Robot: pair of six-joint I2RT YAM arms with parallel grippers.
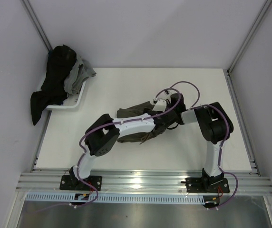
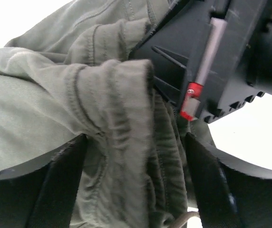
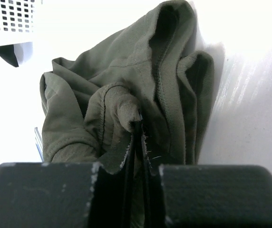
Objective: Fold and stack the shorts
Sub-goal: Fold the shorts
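Note:
The olive-green shorts [image 1: 132, 111] lie crumpled on the white table, in the middle, partly hidden under both arms. My left gripper [image 2: 135, 137] is open, its fingers [image 2: 55, 190] wide apart on either side of a bunched, ribbed fold of the shorts [image 2: 121, 109] that hangs loose between them. My right gripper [image 3: 138, 127] is shut on a small fold of the shorts [image 3: 126, 85], the cloth pinched at its tips. The two grippers meet over the shorts' right end, and the right gripper's black body [image 2: 221, 52] fills the top right of the left wrist view.
A white basket [image 1: 77, 101] at the back left corner holds a heap of black and grey clothes [image 1: 57, 78] that spills over its edge. Its perforated wall [image 3: 12, 16] shows in the right wrist view. Aluminium rails [image 1: 140, 183] run along the near edge.

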